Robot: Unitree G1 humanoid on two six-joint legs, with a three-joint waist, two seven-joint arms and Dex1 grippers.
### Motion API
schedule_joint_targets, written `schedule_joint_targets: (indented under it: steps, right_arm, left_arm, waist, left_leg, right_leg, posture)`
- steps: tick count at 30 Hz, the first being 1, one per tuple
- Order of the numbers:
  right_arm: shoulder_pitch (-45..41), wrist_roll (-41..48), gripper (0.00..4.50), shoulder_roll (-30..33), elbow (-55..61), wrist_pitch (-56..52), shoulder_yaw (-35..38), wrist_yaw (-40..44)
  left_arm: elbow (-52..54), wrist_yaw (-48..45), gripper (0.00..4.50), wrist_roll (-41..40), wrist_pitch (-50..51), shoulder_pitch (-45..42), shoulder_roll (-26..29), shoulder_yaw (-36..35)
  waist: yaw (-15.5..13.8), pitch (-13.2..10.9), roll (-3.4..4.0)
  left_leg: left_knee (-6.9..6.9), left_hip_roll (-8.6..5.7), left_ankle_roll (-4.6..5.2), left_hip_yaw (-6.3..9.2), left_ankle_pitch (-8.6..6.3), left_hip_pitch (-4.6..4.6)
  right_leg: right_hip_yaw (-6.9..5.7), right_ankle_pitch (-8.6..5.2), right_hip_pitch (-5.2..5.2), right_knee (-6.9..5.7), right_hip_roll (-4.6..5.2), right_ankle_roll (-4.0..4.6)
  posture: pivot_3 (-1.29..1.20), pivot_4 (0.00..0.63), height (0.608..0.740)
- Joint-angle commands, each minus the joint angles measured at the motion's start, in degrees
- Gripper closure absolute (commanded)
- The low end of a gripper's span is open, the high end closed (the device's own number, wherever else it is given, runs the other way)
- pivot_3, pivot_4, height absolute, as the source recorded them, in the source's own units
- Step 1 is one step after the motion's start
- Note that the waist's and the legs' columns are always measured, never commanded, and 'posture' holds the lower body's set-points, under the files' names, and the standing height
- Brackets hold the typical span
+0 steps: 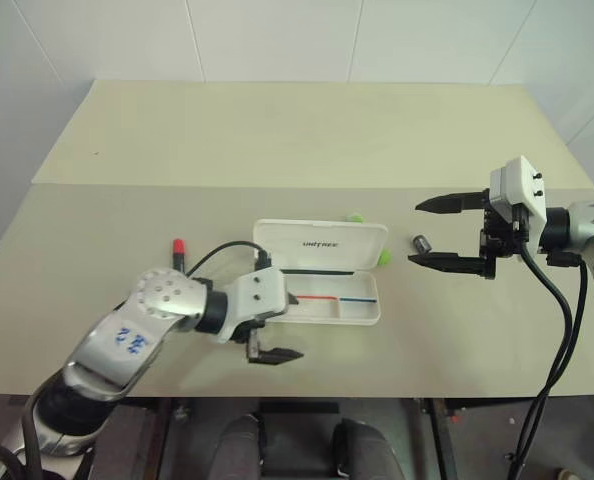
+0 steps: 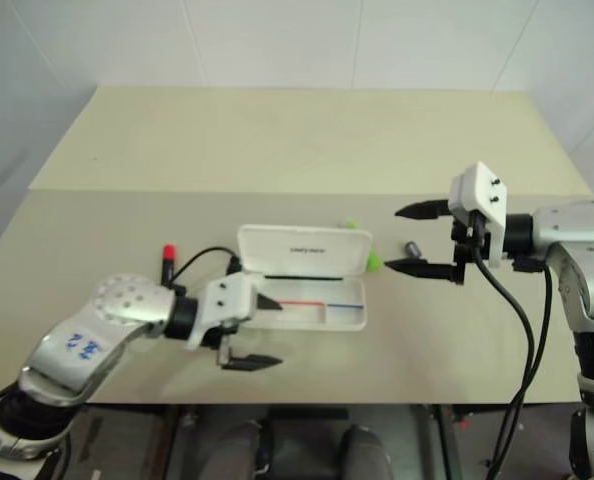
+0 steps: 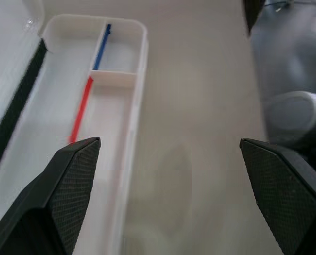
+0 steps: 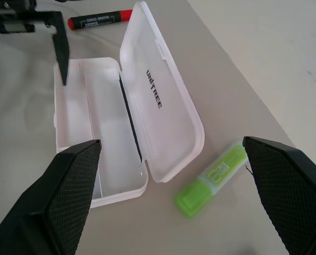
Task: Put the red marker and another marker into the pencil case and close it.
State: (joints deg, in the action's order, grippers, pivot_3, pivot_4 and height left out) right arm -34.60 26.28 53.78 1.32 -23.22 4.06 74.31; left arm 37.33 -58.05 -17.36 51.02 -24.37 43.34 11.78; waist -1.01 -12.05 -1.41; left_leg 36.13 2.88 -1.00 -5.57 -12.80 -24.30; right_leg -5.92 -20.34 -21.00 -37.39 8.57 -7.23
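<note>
The white pencil case [image 1: 319,245] lies open in the middle of the table, lid raised at the back, its tray [image 1: 332,310] showing red and blue stripes. Left of it lies the red marker [image 4: 99,19], partly behind my left arm in the head views [image 1: 178,248]. The green highlighter [image 4: 216,178] rests behind the lid's right end, with only its ends [image 1: 384,257] peeking out. My left gripper [image 1: 282,327] is open and empty at the tray's front left corner. My right gripper [image 1: 414,234] hangs open and empty above the table, right of the case.
A tiny dark cylinder [image 1: 421,242] lies just right of the case, between my right gripper's fingers as seen from the head. A seam [image 1: 277,186] crosses the table behind the case. The table's front edge runs close below the left gripper.
</note>
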Motion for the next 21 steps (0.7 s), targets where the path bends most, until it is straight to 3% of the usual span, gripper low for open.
schedule_joint_targets:
  steps: [1,5,12,15,21]
  right_arm:
    - [-1.7,-0.3,0.0,0.1,-0.5,1.6,0.2,0.8]
    - [-3.0,-0.9,0.0,-0.2,-1.9,2.3,-0.4,1.2]
    - [-1.8,2.3,0.0,0.1,1.5,0.9,1.5,2.0]
    - [-2.5,4.3,0.0,-0.5,4.7,0.0,1.3,2.2]
    - [-4.3,7.1,0.0,-0.8,7.8,-1.3,1.3,1.9]
  left_arm:
    - [5.2,-0.2,0.01,-5.3,2.0,0.9,1.9,-6.4]
    - [6.2,0.6,0.01,-12.6,6.1,1.3,4.7,-21.8]
    - [-5.1,8.3,0.01,-16.4,15.1,0.4,9.7,-49.4]
    - [-7.5,17.8,0.01,-12.4,22.6,2.2,9.4,-45.5]
    - [-9.3,34.9,0.01,-5.4,31.7,-0.1,0.6,-34.7]
  waist:
    - [0.0,0.0,0.0]
    - [0.0,0.0,-0.01]
    - [0.3,0.0,-0.01]
    - [0.3,0.0,0.0]
    - [-0.3,0.1,-0.29]
  left_leg:
    - [0.02,0.0,0.0,0.0,0.0,0.0]
    - [0.06,0.0,0.0,0.01,0.0,0.0]
    - [0.02,0.0,-0.02,0.02,-0.01,0.0]
    - [-0.03,-0.01,-0.02,0.02,-0.02,0.02]
    - [0.02,0.0,-0.1,0.07,-0.08,0.02]
  right_leg:
    - [0.0,0.0,0.01,0.0,0.0,0.0]
    - [0.0,0.0,0.02,0.08,0.0,0.0]
    - [-0.02,0.0,0.01,0.28,0.0,0.0]
    - [-0.02,0.0,0.02,0.27,0.0,0.0]
    - [0.0,0.0,0.03,-0.02,-0.01,0.0]
  posture:
    - [0.0,0.15,0.74]
    - [0.0,0.15,0.74]
    - [0.0,0.15,0.74]
    - [0.0,0.15,0.74]
    - [0.0,0.15,0.74]
